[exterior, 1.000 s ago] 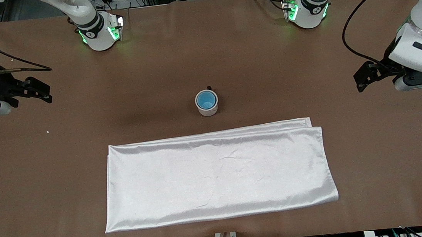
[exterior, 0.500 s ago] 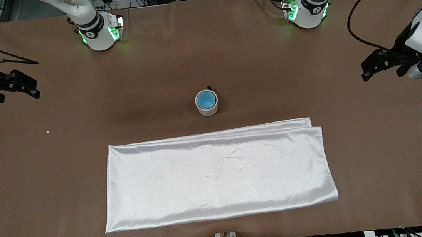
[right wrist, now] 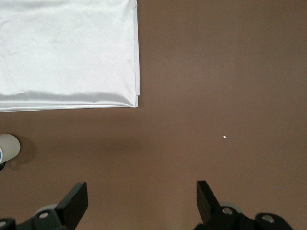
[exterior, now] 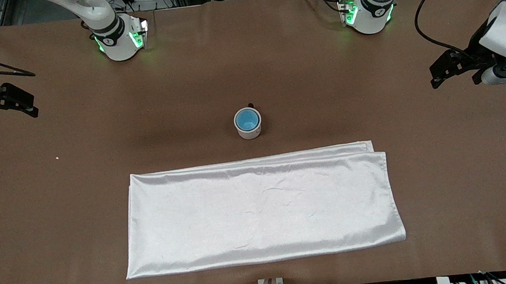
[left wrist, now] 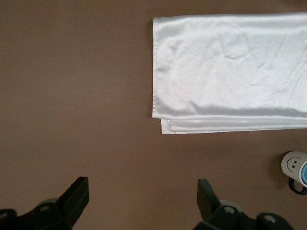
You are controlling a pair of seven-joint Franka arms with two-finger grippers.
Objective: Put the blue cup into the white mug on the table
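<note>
The white mug (exterior: pixel 248 125) stands upright in the middle of the brown table (exterior: pixel 54 203), its black handle turned toward the robots' bases. The blue cup (exterior: pixel 247 119) sits inside it, only its rim and inside showing. The mug also shows at the edge of the left wrist view (left wrist: pixel 293 164) and the right wrist view (right wrist: pixel 8 147). My left gripper (exterior: pixel 436 73) is open and empty over the table at the left arm's end. My right gripper (exterior: pixel 26 102) is open and empty over the table at the right arm's end. Both are well away from the mug.
A folded shiny white satin cloth (exterior: pixel 261 208) lies flat on the table, nearer to the front camera than the mug. A tiny white speck (exterior: pixel 57 157) lies toward the right arm's end. The two arm bases (exterior: pixel 120 36) stand along the table's edge farthest from the camera.
Both grippers have drawn away toward the bases, the right one also toward its own end of the table. The mug with the cup in it has not moved.
</note>
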